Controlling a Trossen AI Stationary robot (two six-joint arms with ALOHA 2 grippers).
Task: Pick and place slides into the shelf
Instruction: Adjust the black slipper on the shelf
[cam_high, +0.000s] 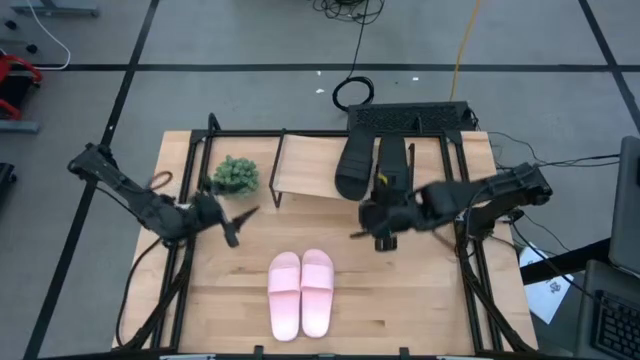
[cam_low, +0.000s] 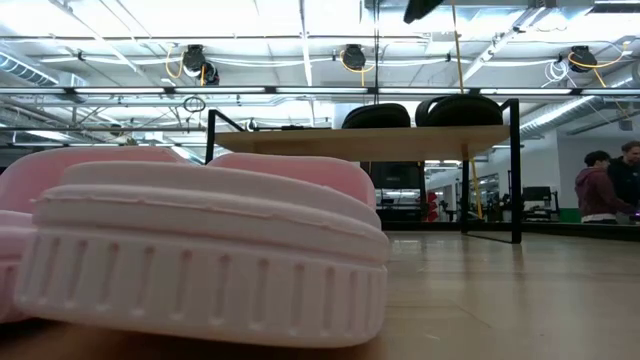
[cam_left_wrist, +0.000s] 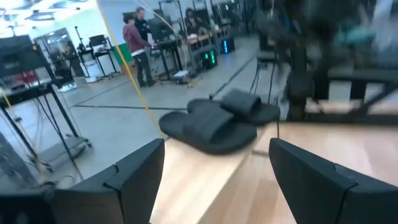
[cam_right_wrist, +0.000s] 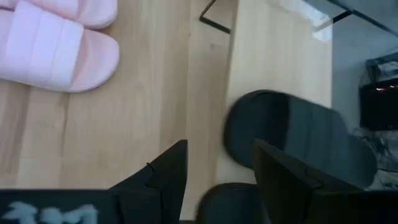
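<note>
Black slides: both (cam_high: 372, 165) lie side by side on top of the shelf (cam_high: 310, 170), toward its right end, touching or nearly so. Low view shows them (cam_low: 440, 110) as two dark humps on the shelf board (cam_low: 370, 142); left wrist view shows the pair (cam_left_wrist: 217, 121) on the light board, one partly overlapping the other from that angle.

Pink slides: the pair (cam_high: 301, 292) sits on the bench (cam_high: 420, 290), centre front, side by side and touching, well apart from the shelf. In the low view one pink slide (cam_low: 200, 255) fills the near foreground. Right wrist view catches them (cam_right_wrist: 56, 40) on bare wood.

Shelf: light wood top on thin black legs, standing at the back of the bench; one black leg (cam_low: 515, 170) is plain in the low view.

Left gripper: (cam_high: 232, 222) hangs over the bench left of centre, in front of the shelf's left end; fingers (cam_left_wrist: 134, 180) apart, nothing between them.

Right gripper: (cam_high: 375, 232) hangs just in front of the shelf's right part, near the black slides; fingers (cam_right_wrist: 165, 174) apart and empty, with a black slide (cam_right_wrist: 298, 140) close beyond them. Contact with it probably none, though the view is too blurred to be sure.

Other: small green plant (cam_high: 236, 175) on the bench beside the shelf's left end. People (cam_low: 605, 185) stand in the room behind.
</note>
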